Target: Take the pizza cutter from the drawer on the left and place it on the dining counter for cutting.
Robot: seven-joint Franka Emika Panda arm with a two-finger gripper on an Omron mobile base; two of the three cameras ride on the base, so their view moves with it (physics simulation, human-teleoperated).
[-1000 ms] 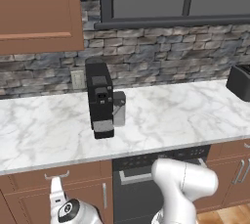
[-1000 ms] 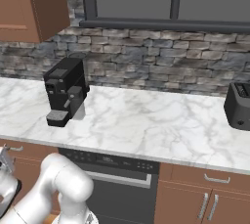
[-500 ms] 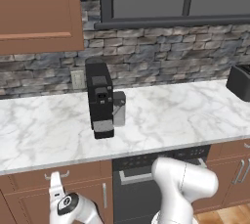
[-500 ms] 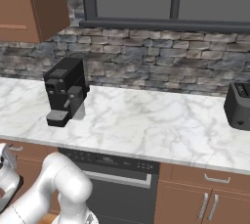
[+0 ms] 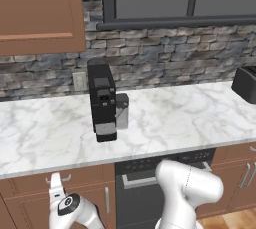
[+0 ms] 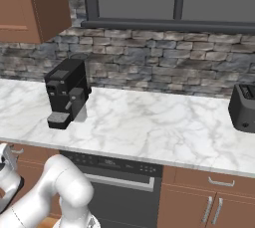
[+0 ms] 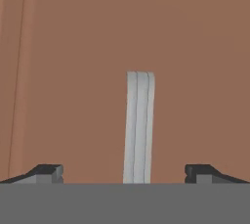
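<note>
Kitchen, drawer front | Step: reaching for the drawer (image 7: 73, 47) — pincer (image 7: 124, 171) released, jaws wide astride its silver handle (image 7: 139, 125) | Pizza cutter: unseen, presumably inside the closed drawer | Next: clench on the handle, pull straight out

Matt reddish-brown wood drawer (image 7: 73, 71), brushed silver metal handle (image 7: 139, 125), glossy veined marble worktop (image 5: 175, 118)
</note>
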